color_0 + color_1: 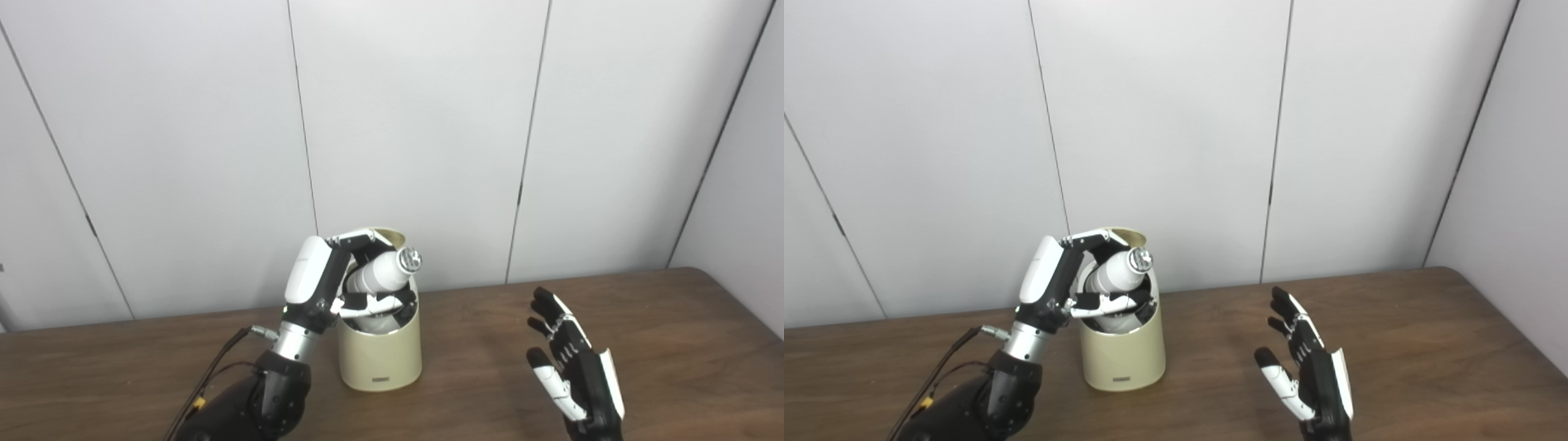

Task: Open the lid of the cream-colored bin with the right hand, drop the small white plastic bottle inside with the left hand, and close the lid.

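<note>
Bottle (378, 273), small, white, tilted with its cap up and to the right, sits in our left hand (331, 278), fingers wrapped around it, directly over the mouth of the cream-colored bin (381, 355). Lid (392, 234) stands raised behind. Our right hand (572, 364) hovers well to the right above the wooden table (674, 343), fingers spread, holding nothing.

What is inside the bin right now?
Only the left hand's fingers and the lower end of the bottle reach into the bin's open mouth; its cap end sticks out, tilted. The lid stands open behind. The bin's bottom is hidden.
</note>
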{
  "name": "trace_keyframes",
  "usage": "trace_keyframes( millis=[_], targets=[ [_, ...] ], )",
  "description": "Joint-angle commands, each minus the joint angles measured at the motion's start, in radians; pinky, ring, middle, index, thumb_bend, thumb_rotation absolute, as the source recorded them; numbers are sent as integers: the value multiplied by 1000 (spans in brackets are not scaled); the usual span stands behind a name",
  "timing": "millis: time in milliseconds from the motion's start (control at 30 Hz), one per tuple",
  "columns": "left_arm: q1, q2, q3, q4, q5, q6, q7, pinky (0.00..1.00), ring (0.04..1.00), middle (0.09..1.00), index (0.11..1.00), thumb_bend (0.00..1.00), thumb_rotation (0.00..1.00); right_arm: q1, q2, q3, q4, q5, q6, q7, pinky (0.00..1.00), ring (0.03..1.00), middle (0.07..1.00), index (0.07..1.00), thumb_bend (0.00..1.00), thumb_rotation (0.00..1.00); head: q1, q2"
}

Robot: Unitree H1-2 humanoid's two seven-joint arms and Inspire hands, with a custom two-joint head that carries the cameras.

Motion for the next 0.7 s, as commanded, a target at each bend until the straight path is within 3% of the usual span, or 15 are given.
trace_keyframes(
  millis=[0, 667],
  targets=[
    [-51, 8, 22, -28, 8, -16, -2, 410, 459, 496, 481, 506, 0, 78, 33, 29, 55, -16, -20, -6, 817, 887, 895, 856, 556, 667, 0, -2],
    [-47, 11, 40, -36, 7, -16, -38, 432, 467, 501, 481, 506, 0, 72, 33, 38, 61, -22, -20, -17, 816, 887, 898, 857, 540, 660, -3, -3]
  ],
)
